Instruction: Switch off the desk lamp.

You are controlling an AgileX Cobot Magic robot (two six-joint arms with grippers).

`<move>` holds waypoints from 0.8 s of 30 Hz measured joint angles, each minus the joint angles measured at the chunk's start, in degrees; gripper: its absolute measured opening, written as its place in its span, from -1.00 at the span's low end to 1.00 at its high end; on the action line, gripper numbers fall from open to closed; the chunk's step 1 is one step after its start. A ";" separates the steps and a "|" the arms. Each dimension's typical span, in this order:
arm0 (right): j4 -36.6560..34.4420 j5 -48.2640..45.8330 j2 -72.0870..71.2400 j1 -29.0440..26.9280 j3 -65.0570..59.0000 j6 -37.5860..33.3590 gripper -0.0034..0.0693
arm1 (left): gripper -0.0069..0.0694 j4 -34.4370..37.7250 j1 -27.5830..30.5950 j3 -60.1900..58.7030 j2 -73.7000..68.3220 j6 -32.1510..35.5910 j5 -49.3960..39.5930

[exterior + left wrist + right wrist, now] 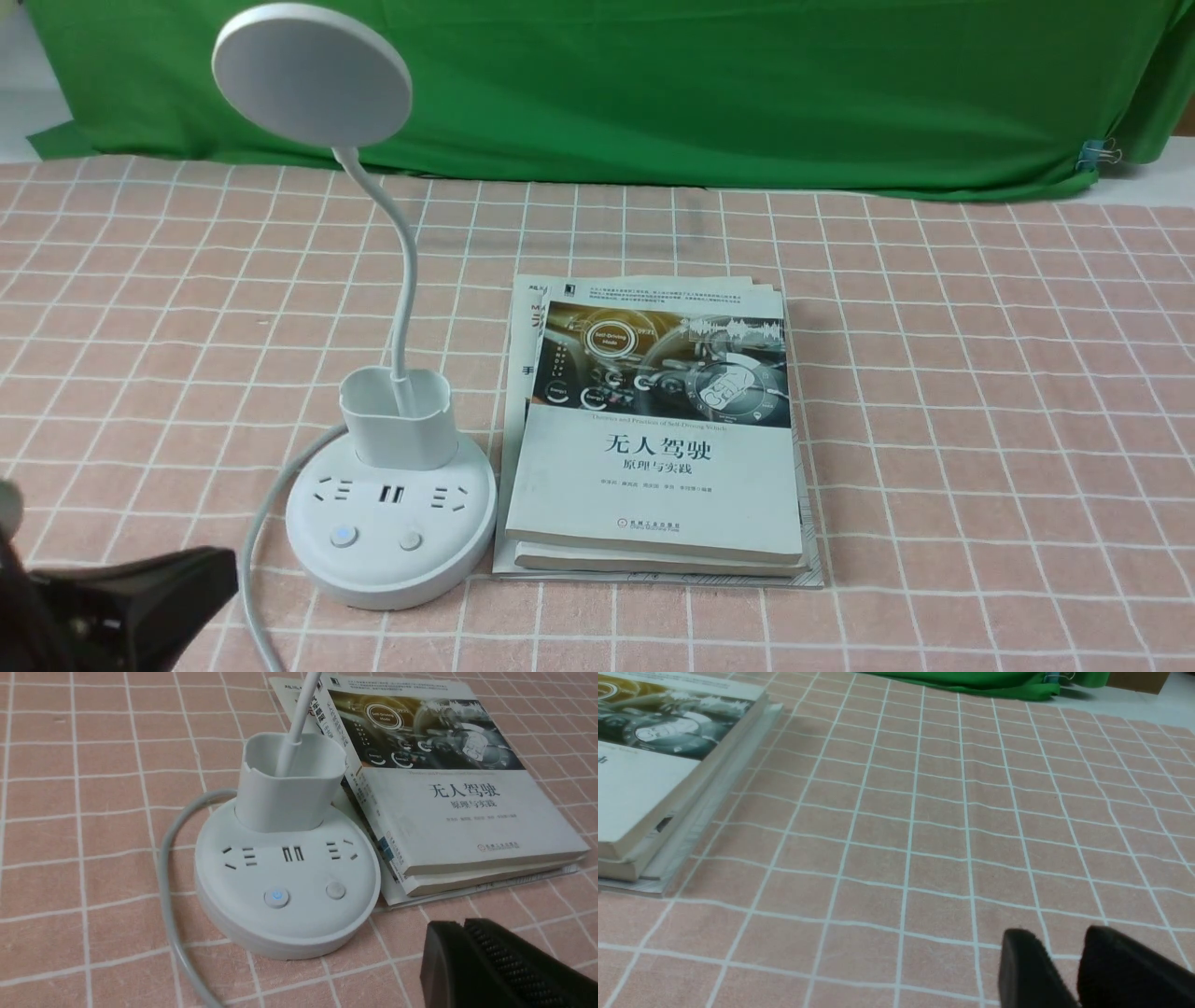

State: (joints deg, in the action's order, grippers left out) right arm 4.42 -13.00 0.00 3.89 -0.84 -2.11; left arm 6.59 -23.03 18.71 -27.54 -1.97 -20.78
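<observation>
Two small buttons on the round base of the desk lamp [397, 425], and no gripper touching either one. Lamp standing on the desk [980, 420] at the lower left of the front view, just beside a stack of books [658, 448]. Round head [311, 73] up in the upper left corner. Blue button [344, 536] glowing softly. Plain button [411, 540] next to it, white, no glow. Hard to tell from the head whether lit or dark; no bright shine there.

Left gripper [462, 938] down in the lower left corner of the front view, near the base but not touching it. Clenched tight, by the look of the left wrist view, with nothing inside. Right gripper [1059, 940] far off over bare desk, well apart from the lamp, fingers a little bit apart and grasping nothing.

As a guess: button already pressed, probably just at the drawing-away part. Left to do: finish drawing the left gripper back from the lamp. Not sure which button belongs to the light; blue glow maybe a sign of power on. Care needed too: easy to bump the white cord [266, 495] curling round the left side of the base.
</observation>
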 joint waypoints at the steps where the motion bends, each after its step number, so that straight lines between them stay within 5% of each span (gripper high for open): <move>1: 0.00 0.00 0.00 0.00 0.00 0.00 -0.25 | -0.81 -0.58 0.00 -1.10 1.22 0.39 0.05; 14: 0.00 0.00 0.00 0.00 0.00 0.00 -0.25 | -0.81 -7.33 0.95 -4.19 3.51 2.87 4.06; 24: 0.00 0.00 0.00 0.00 0.00 0.00 -0.25 | -0.81 0.98 20.05 -15.40 23.69 9.23 7.25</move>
State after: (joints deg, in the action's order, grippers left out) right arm 4.42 -13.00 0.00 3.89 -0.84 -2.11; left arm 7.57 -2.98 3.31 -3.86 7.26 -13.53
